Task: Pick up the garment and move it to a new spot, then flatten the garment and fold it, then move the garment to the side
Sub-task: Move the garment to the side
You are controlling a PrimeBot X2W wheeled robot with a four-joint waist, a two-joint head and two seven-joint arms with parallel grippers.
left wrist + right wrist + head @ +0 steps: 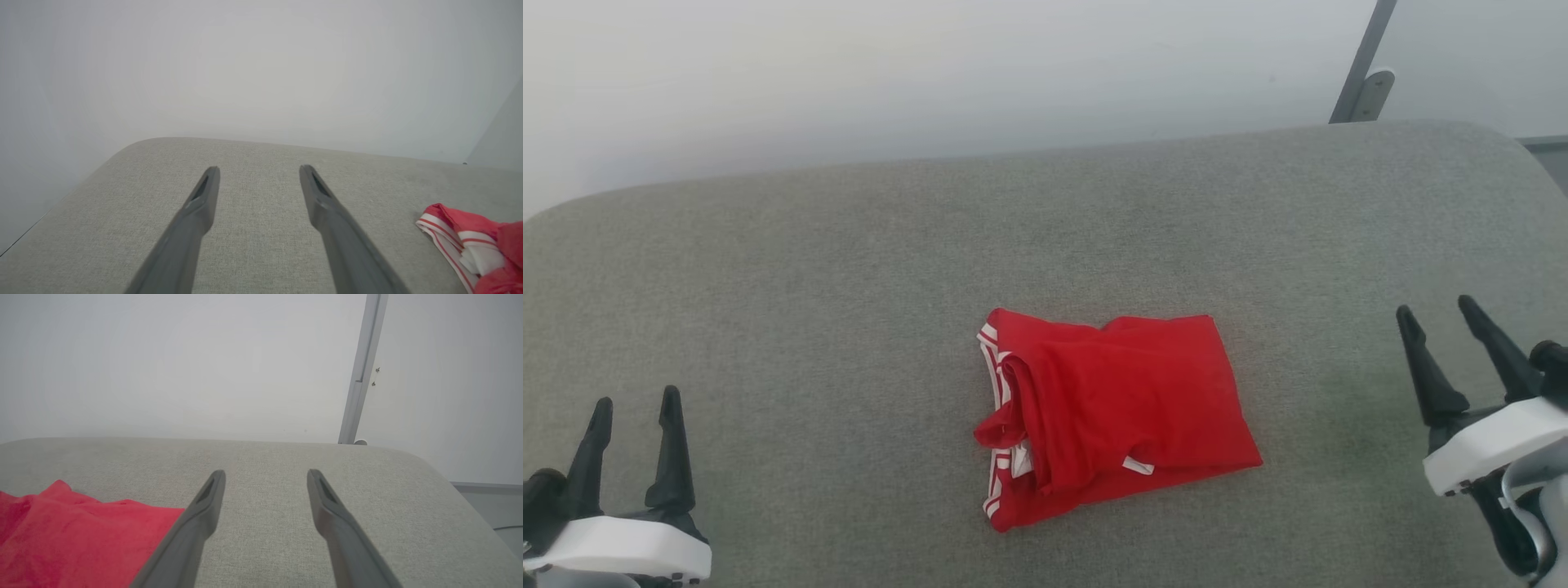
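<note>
The red garment (1115,408) lies in a folded bundle near the middle of the grey padded surface (849,269), with red-white striped trim along its left edge and no lettering showing. My left gripper (636,404) stands open at the lower left, well apart from it. At the lower right my right gripper (1437,312) is open too, clear of the cloth. The left wrist view has the garment (482,245) at its right edge, beside my open left gripper (259,169). Red cloth (77,539) lies left of my open right gripper (265,473) in the right wrist view.
A pale wall (931,73) runs behind the surface's far edge. A grey metal post (1364,69) rises by the back right corner, also the post (363,367) in the right wrist view. The surface's corners are rounded, and floor (490,510) shows beyond its right side.
</note>
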